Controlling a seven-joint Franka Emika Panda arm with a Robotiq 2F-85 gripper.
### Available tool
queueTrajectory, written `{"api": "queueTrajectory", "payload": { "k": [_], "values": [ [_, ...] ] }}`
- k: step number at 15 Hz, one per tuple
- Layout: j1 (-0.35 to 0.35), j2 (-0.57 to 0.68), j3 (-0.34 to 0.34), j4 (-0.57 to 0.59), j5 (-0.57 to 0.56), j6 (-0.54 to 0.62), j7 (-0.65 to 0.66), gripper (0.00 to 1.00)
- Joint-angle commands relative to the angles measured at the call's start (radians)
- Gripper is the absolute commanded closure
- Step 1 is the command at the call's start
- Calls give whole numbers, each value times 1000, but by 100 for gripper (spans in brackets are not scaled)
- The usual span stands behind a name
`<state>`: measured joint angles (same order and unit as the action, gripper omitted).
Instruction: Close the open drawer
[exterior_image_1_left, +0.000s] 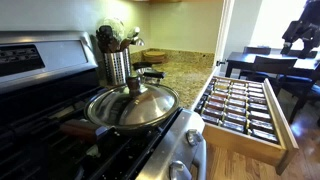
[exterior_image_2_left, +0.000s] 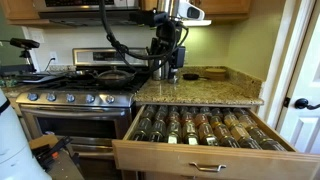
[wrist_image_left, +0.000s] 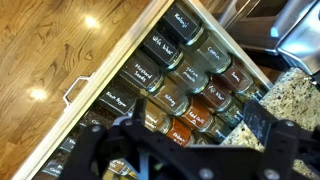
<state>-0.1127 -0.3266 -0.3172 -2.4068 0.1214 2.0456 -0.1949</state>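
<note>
Find the wide, shallow light-wood drawer (exterior_image_2_left: 150, 158) with its plain wooden front and neat rows of small dark spice jars (exterior_image_2_left: 195, 125), standing pulled well out from under the front edge of the speckled granite table (exterior_image_2_left: 215, 95), beside the stainless steel stove (exterior_image_2_left: 70, 100). See the black end effector (exterior_image_2_left: 168, 68) hanging above the open drawer, in front of the table's edge. In the wrist view read its fingers (wrist_image_left: 268, 128) as spread wide and gripping nothing, jars showing through the gap. Judge the step as the approach, the push not yet begun. To do it well, carry the end effector out past the wooden front and lower it to the height of the slim metal handle (exterior_image_2_left: 205, 168). Then press squarely on the middle of the front, straight toward the table's front edge. Keep the push centred to avoid racking so wide a drawer, and slow near the end to spare the jars a jolt. Stay clear of the jar rows while crossing over. Cannot see the runners, the drawer's back wall or the cabinet opening. Cannot judge how far out over the drawer the end effector hangs. The dark shape (exterior_image_1_left: 302, 30) at a top corner of an exterior view is the end effector.
</note>
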Motion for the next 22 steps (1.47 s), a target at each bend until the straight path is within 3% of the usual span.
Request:
{"api": "queueTrajectory", "payload": {
  "k": [1, 7, 14, 22],
  "values": [
    [-26, 3, 24, 2, 9, -3, -8, 0],
    [-30, 6, 14, -9, 39, 42, -6, 0],
    [-74, 144, -10, 3, 149, 132, 3, 0],
    [-92, 306, 16, 43, 308, 204, -1, 0]
  ]
}}
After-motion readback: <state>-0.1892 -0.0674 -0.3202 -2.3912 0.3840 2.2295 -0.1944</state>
